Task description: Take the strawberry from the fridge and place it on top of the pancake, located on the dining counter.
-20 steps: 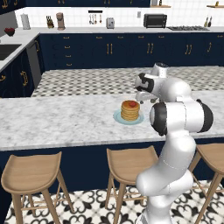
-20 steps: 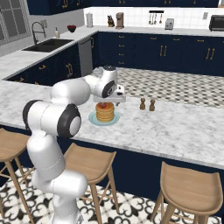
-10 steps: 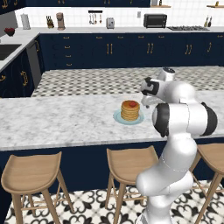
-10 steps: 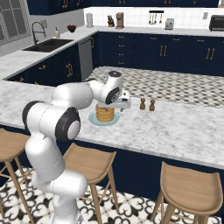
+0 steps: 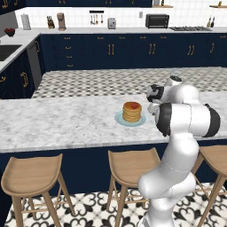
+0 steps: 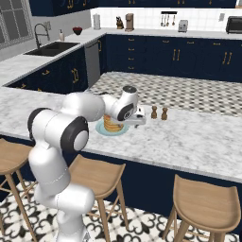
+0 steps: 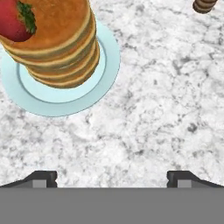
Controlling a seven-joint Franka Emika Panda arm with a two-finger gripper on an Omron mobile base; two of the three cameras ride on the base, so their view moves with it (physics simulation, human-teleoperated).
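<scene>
The strawberry (image 5: pixel 133 105) (image 7: pixel 15 22) lies on top of the pancake (image 5: pixel 132 111) (image 6: pixel 112 124) (image 7: pixel 57 48), a golden stack on a pale blue plate (image 5: pixel 120 119) (image 7: pixel 65 103). The plate stands on the marble dining counter (image 5: pixel 57 124) (image 6: pixel 198 137) (image 7: pixel 153 109). My gripper (image 5: pixel 151 106) (image 6: pixel 136 122) (image 7: pixel 112 179) hovers just right of the stack, pointing down at bare marble. It is open, its fingertips (image 7: pixel 43 177) stand wide apart and hold nothing. The fridge is out of view.
Two small brown shakers (image 6: pixel 154 112) (image 6: pixel 164 114) stand on the counter beyond the gripper; one shaker (image 7: pixel 204 5) shows at the hand view's top right. Wooden stools (image 5: pixel 133 162) (image 6: pixel 205 201) line the counter's near side. Navy cabinets and a sink counter (image 6: pixel 52 47) lie behind.
The open gripper has drawn away from the pancake stack, to the right in the left base view. The strawberry stays on the stack.
</scene>
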